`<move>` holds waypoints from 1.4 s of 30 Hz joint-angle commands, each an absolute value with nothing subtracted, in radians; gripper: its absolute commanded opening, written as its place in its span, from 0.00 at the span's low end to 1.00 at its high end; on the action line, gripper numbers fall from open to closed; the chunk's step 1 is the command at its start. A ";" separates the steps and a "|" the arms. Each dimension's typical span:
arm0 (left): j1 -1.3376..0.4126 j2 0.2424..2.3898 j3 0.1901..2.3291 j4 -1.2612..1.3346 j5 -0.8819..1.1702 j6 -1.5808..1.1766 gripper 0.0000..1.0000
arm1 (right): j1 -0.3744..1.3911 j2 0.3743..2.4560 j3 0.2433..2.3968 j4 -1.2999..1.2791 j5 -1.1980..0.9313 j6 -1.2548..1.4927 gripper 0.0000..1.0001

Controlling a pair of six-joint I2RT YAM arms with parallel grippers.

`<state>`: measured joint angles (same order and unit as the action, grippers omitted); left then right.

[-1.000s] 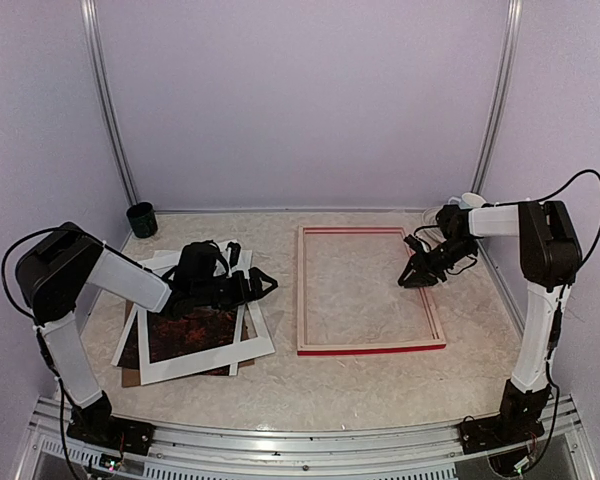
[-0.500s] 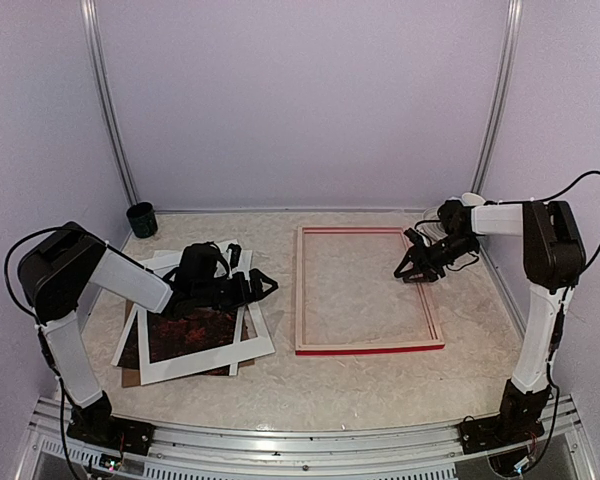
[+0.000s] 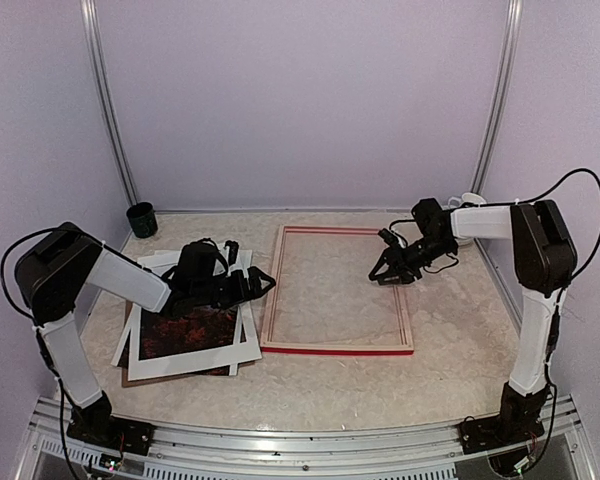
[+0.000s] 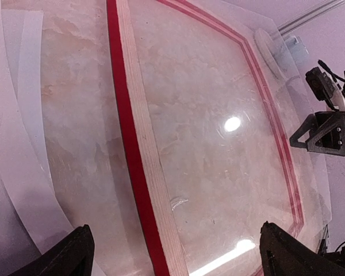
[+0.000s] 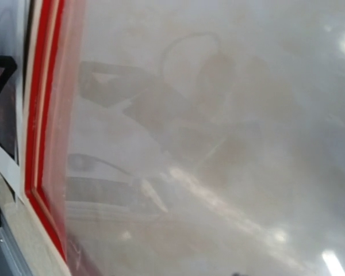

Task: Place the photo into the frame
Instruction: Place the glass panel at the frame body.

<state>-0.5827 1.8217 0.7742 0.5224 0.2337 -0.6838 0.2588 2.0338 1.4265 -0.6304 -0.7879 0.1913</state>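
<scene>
The frame lies flat at the centre of the bench, pale wood side up, with a clear pane in its opening. The photo sits close by at lower left, its dark reddish face showing through the white mat that lies over it, on a brown backing board. The left gripper hovers with its fingers spread wide between that stack and the frame's left rail, gripping nothing. The right gripper is low over the frame's right rail; whether it pinches the rail cannot be told. The step in hand looks like positioning the frame. Next, the photo must be freed from under the mat, which probably calls for lifting a thin edge cleanly.
</scene>
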 commanded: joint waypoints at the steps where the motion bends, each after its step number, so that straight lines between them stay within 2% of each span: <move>1: -0.577 1.791 0.767 0.503 0.205 -0.658 0.99 | 0.262 2.008 1.388 -0.534 -0.838 0.249 0.43; 13: -0.587 1.792 0.775 0.494 0.176 -0.639 0.99 | 0.244 1.954 1.228 -0.267 -0.994 0.381 0.33; 20: -0.599 1.798 0.783 0.495 0.163 -0.632 0.99 | 0.242 1.940 1.189 -0.199 -1.044 0.407 0.27; 28: -0.610 1.803 0.789 0.491 0.154 -0.627 0.99 | 0.223 1.928 1.168 -0.152 -1.073 0.436 0.14; 42: -0.618 1.801 0.788 0.494 0.152 -0.627 0.99 | 0.219 1.918 1.122 -0.034 -1.130 0.521 0.05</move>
<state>-0.6102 1.8126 0.7742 0.4984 0.1562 -0.6426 0.2268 1.9629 1.1400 -0.0982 -1.0771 0.4870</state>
